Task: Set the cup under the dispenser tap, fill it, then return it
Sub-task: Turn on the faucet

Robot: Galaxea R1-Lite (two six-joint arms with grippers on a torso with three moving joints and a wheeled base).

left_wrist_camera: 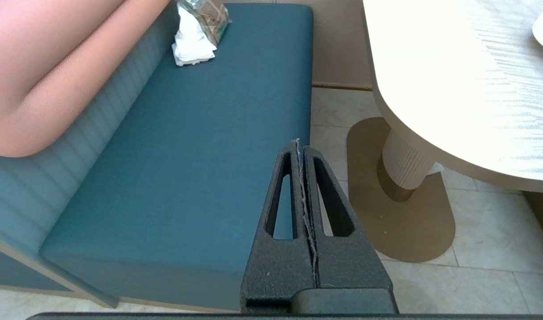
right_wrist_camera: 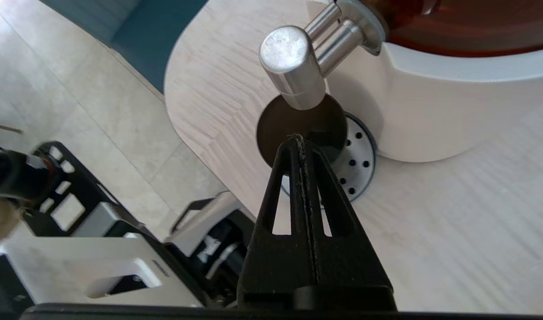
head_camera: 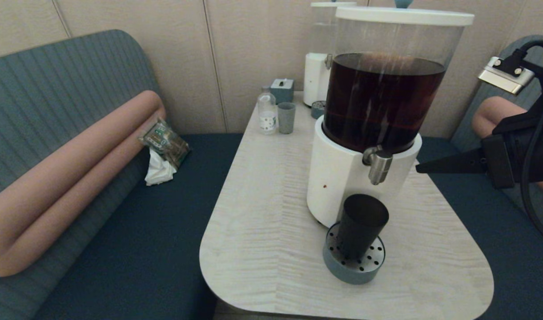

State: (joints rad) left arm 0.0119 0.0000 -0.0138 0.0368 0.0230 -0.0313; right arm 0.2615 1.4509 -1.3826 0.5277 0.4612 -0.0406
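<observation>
step: filling | cup [head_camera: 361, 224] stands on drip tray [head_camera: 354, 269] near the worktop's front edge, under the tap [head_camera: 379, 165]; right gripper [head_camera: 420, 168] beside tap, fingers pressed together, empty | left gripper [left_wrist_camera: 301, 149] parked, fingers together | next: probably press the tap

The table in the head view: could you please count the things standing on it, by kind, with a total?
Dispensers: 2 (big dark-liquid dispenser, small white dispenser)
Cups: 2 (black cup, grey-green cup)
Drip trays: 2 (one under the black cup, one by the small dispenser)
Bottles: 1
Small boxes: 1
Total: 8
</observation>
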